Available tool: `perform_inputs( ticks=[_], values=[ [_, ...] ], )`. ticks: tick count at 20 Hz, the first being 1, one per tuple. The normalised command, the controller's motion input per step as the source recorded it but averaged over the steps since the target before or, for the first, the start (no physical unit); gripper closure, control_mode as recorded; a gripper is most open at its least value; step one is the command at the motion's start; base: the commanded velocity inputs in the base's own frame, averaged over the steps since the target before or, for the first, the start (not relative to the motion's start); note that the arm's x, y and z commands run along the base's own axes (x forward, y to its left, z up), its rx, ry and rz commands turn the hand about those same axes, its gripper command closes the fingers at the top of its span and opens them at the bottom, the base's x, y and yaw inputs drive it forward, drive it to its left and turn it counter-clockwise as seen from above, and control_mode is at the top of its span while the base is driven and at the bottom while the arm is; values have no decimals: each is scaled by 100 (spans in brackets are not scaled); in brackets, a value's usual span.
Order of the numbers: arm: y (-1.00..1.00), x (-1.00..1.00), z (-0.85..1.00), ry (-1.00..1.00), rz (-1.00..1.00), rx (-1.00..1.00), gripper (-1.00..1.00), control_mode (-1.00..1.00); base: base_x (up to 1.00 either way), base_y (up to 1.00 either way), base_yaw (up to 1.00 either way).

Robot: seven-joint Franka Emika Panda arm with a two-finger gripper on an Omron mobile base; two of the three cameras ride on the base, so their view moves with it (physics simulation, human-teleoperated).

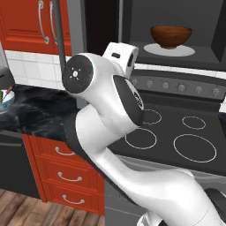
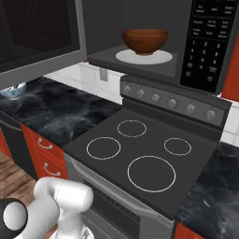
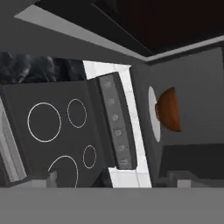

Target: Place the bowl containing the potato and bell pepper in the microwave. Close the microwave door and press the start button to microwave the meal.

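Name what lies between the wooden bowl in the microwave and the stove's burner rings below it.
In the right base view, the row of stove knobs on the control panel lies between the bowl and the burner rings.

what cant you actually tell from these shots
- The bowl's contents: in both base views its rim hides the inside, so neither potato nor bell pepper can be confirmed.
- The gripper: in the hand view only blurred grey tips show at the bottom edge, so open or shut is unclear.
- The microwave door: cut off by the right base view's left and top edges.
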Motion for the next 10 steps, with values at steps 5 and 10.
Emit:
perform_inputs(
  ticks=[5, 10],
  values=[
    [100, 0, 0, -2, -4, -35, -100, -100, 0, 0, 0],
    [100, 0, -8, -2, -3, -34, -100, -100, 0, 0, 0]
  ],
)
